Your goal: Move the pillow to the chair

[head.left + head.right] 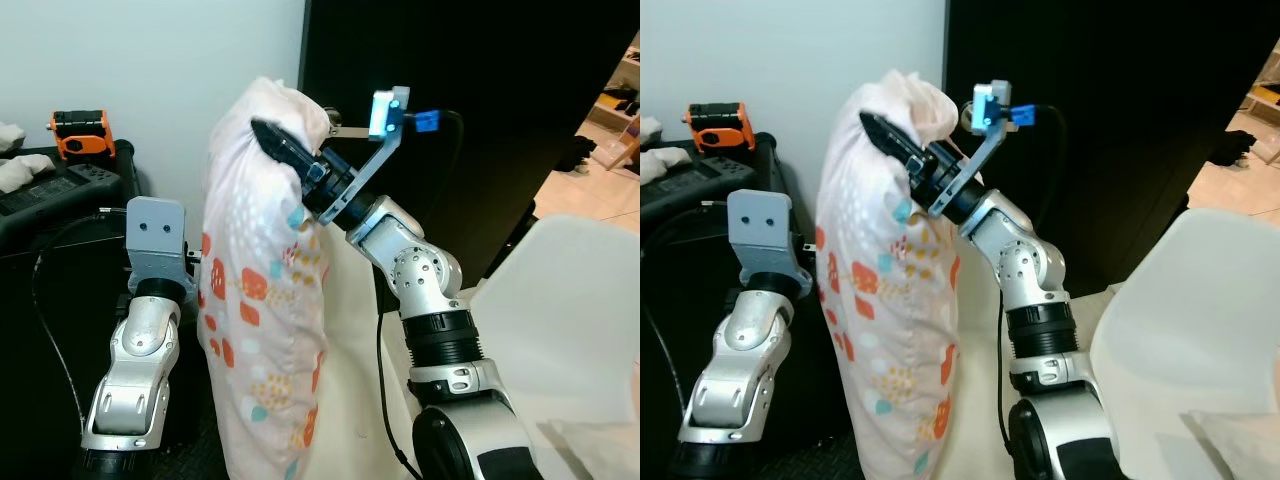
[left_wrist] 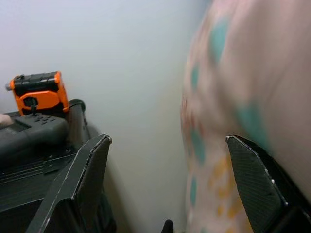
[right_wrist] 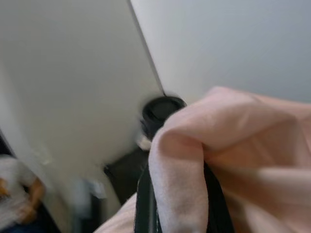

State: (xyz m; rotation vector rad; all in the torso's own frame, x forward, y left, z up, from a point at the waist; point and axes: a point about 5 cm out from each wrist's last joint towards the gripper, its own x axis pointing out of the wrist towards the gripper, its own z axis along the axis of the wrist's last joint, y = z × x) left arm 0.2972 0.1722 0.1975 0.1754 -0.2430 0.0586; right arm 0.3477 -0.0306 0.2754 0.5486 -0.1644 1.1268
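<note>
- Up close, the right gripper (image 1: 285,148) has its two long black fingers (image 3: 146,204) clamped on a bunched fold of cloth near the top of the tall pale pink pillow printed with orange, teal and yellow shapes (image 1: 262,300).
- From the right wrist, pink fabric bulges between and over both fingers, hiding their tips.
- The pillow stands upright between the two silver arms, its top corner pinched and lifted, its lower end running out of view below.
- The left gripper (image 2: 170,194) sits low against the pillow's left side with its fingers spread wide apart; one finger (image 2: 255,182) lies just beside or against the printed cloth, though contact cannot be confirmed, and the other finger points toward open wall.
- Right of the robot is the smooth white moulded chair (image 1: 570,300), apart from the pillow.
- Behind the left arm, a black case (image 1: 60,190) carries an orange and black tool (image 1: 78,132).
- A pale wall (image 1: 170,70) and a dark panel (image 1: 480,100) stand behind.
</note>
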